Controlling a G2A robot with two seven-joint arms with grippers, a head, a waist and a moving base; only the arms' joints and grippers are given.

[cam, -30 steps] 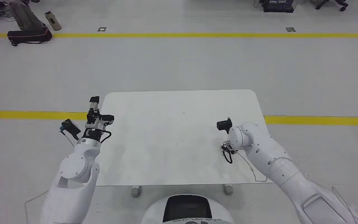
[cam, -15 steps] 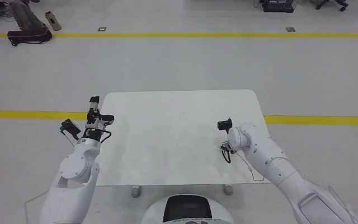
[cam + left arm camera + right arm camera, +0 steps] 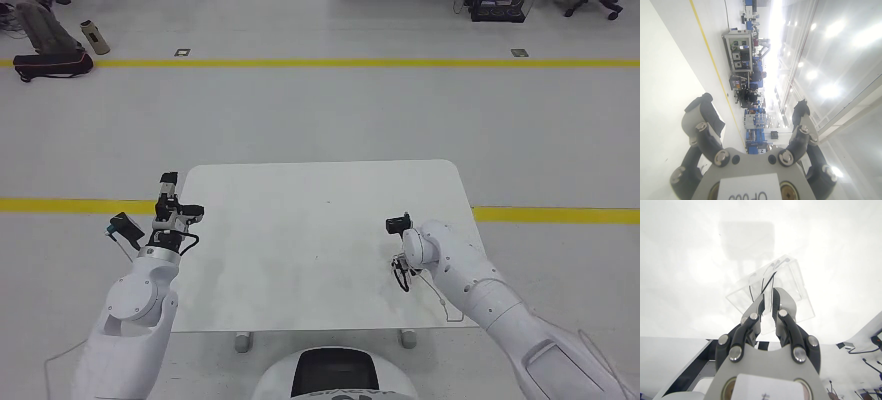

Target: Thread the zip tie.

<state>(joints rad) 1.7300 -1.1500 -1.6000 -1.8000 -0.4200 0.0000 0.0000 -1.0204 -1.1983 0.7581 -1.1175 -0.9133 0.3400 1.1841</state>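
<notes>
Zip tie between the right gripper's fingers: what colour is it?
The thin zip tie is black; clearest in right wrist view.

surface: white table (image 3: 300, 250) | lying on it: clear plastic tray (image 3: 800, 306)

Glossy white arms (image 3: 140, 300), silver hands (image 3: 768, 301) with black links, round screws.

the table (image 3: 320, 200) looks smooth matt white, the tray (image 3: 795, 275) is clear glossy plastic, the zip ties (image 3: 770, 280) are thin, black and probably plastic, though too fine to be sure, and the right gripper (image 3: 768, 296) shows satin grey metal fingers (image 3: 787, 302) with ribbed black pads (image 3: 775, 306) and shiny rivets (image 3: 799, 352).
</notes>
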